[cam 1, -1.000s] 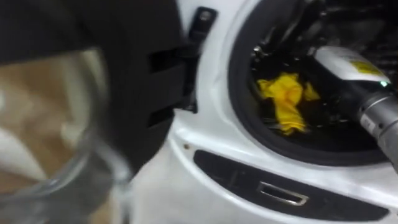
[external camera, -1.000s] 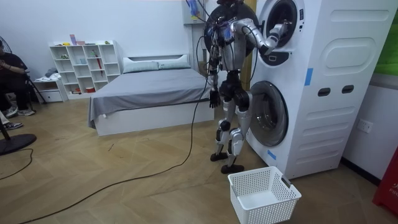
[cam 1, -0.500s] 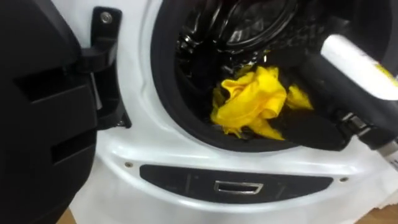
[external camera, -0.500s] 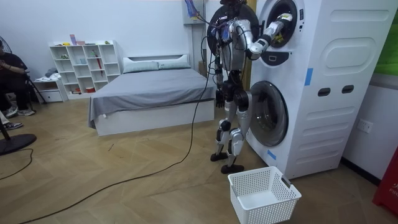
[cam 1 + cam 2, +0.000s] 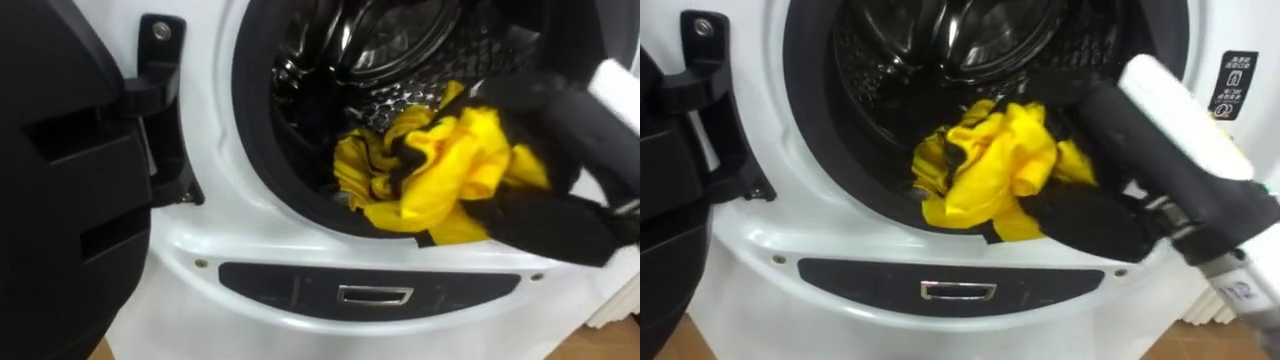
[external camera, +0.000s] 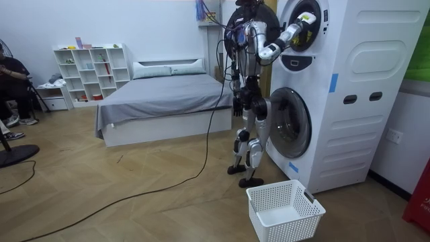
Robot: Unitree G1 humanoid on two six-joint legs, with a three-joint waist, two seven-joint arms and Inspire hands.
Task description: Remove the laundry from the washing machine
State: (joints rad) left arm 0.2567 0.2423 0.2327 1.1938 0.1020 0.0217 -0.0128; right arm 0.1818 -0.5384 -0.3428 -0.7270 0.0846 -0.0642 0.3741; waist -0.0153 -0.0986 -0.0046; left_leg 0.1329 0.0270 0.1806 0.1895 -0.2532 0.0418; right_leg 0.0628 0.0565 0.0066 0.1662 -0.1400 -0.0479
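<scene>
The right hand (image 5: 545, 215) (dark, entering from the right edge) is clamped on the yellow cloth (image 5: 440, 170). The cloth is bunched on the lower lip of the drum (image 5: 400, 40), its longer stretch running left to right across mid-frame. The door (image 5: 60, 200) is swung open at the left. In the room view, the robot is seen standing at the washing machine (image 6: 349, 87), with a white basket (image 6: 285, 208) on the wooden floor (image 6: 134, 181) at lower centre. The left hand (image 6: 236, 106) hangs by the hip, its state not discernible.

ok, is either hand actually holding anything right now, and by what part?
Right hand grips the yellow cloth at the mouth of the drum, fingers dug into its bunched middle, not an edge. Left hand hangs by the hip.
</scene>
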